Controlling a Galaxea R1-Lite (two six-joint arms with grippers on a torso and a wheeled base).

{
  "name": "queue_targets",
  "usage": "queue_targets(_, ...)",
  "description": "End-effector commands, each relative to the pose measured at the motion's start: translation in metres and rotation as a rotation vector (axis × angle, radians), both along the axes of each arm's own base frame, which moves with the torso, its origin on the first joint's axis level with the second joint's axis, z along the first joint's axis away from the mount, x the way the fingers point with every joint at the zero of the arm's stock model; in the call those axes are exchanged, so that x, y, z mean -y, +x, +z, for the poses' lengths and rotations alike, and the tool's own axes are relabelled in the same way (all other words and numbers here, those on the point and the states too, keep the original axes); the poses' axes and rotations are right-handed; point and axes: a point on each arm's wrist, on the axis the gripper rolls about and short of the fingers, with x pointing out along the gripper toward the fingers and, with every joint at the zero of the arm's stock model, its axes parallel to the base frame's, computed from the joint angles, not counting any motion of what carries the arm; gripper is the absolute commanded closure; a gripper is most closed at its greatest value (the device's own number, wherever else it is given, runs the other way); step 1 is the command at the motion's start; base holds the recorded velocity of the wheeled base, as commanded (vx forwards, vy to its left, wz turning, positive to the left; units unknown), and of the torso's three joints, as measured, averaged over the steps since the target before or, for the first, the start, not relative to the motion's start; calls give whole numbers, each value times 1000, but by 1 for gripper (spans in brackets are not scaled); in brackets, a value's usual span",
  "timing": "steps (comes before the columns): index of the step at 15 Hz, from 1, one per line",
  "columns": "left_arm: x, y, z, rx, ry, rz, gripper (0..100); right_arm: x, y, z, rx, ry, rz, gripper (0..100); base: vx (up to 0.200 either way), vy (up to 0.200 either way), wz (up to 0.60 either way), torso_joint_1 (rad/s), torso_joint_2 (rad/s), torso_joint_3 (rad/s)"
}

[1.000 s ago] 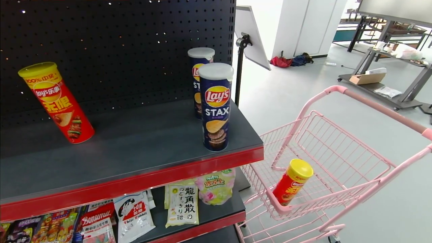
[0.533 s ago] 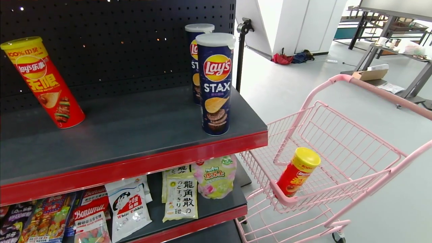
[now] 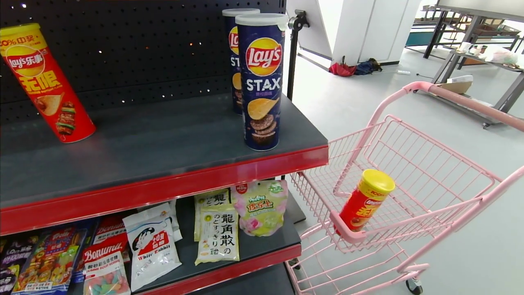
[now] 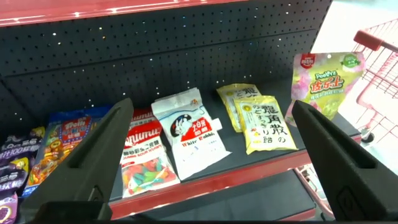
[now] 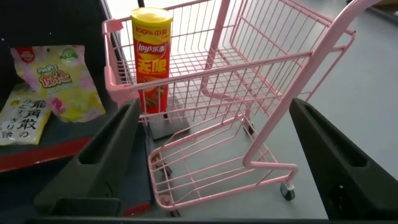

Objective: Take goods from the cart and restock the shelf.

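My left gripper (image 4: pixel 211 102) carries two long fingers (image 4: pixel 93 162) of matte black plastic. They are broad and blocky at the base and taper to blunt tips, with bevelled edges along their length. My right gripper (image 5: pixel 214 102) has fingers (image 5: pixel 336 155) of the same dark, wedge-like make, plain and unmarked.

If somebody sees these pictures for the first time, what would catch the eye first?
Probably the tall dark-blue chip can at the front edge of the upper shelf, with a second blue can right behind it. Next, the red can with a yellow lid standing in the pink cart beside the shelf.
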Motion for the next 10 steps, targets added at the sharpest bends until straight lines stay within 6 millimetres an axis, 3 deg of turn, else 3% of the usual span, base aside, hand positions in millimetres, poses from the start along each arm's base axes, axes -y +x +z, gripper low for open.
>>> queue_targets(1, 0, 0, 0, 0, 0, 1, 0, 0, 1, 1, -13, 2, -6, 0, 0, 0, 0, 0, 0, 0)
queue_targets(3, 0, 0, 0, 0, 0, 1, 0, 0, 2, 10, -15, -7, 6, 0, 0, 0, 0, 0, 0, 0)
queue_targets(4, 0, 0, 0, 0, 0, 1, 0, -1, 11, 63, -21, 24, 37, 0, 0, 0, 0, 0, 0, 0)
queue_targets(5, 0, 0, 0, 0, 0, 1, 0, -1, 35, 120, -39, 145, 37, 0, 0, 0, 0, 0, 0, 0)
queue_targets(6, 0, 0, 0, 0, 0, 1, 0, -2, 58, 156, -51, 210, 59, 0, 0, 0, 0, 0, 0, 0)
queue_targets(7, 0, 0, 0, 0, 0, 1, 0, -5, 83, 159, -131, 200, 114, 0, 0, 0, 0, 0, 0, 0)
queue_targets(9, 0, 0, 0, 0, 0, 1, 0, -16, 114, 128, -275, 172, 226, 0, 0, 0, 0, 0, 0, 0)
queue_targets(10, 0, 0, 0, 0, 0, 3, 0, -22, 136, 94, -356, 193, 238, 0, 0, 0, 0, 0, 0, 0)
